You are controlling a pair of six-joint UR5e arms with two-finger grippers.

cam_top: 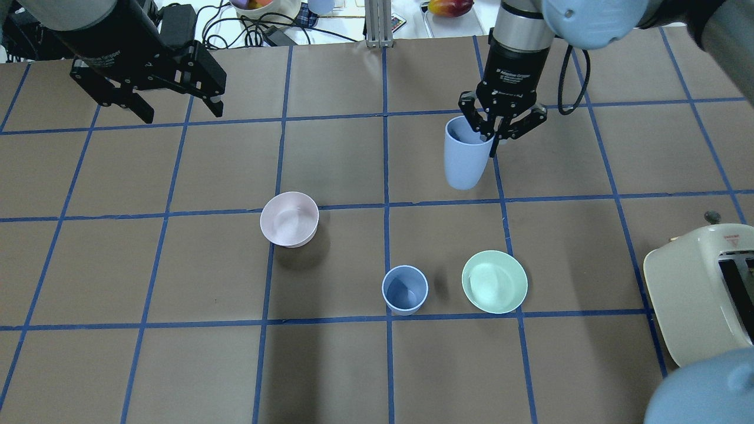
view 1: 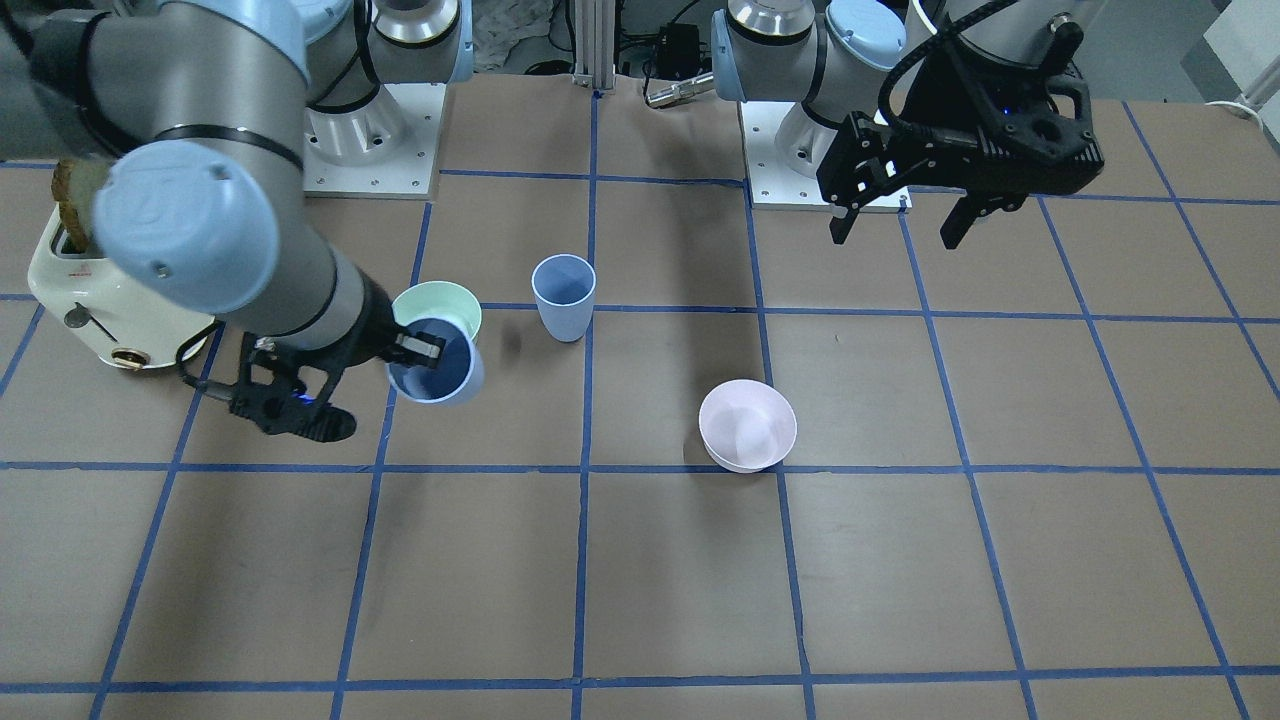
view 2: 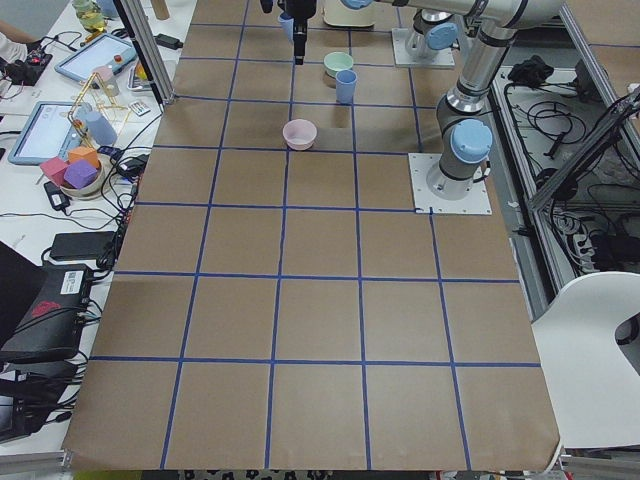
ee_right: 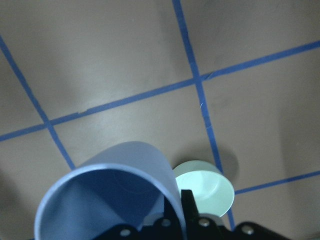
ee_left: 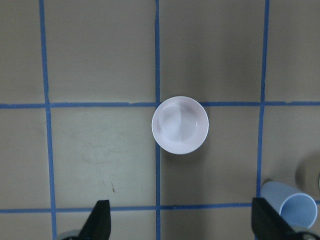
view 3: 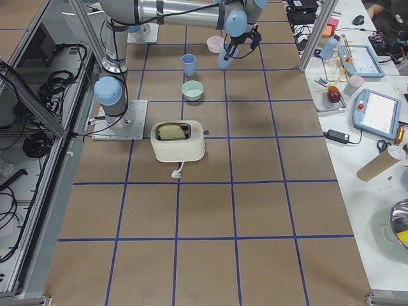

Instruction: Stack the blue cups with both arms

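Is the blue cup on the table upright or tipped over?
Upright. The blue cup stands on its base on the table, open mouth facing up, and looks empty.

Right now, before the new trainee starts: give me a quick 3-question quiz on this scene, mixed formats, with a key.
1. True or false: the left gripper is open and holds nothing.
2. Multiple choice: the blue cup on the table is A) upright, mouth up; B) lying on its side; C) upside down.
3. Short answer: what does the right gripper hold, and where does it grip it?

Key
1. True.
2. A.
3. The other blue cup, gripped at its rim, with one finger inside the cup's mouth.
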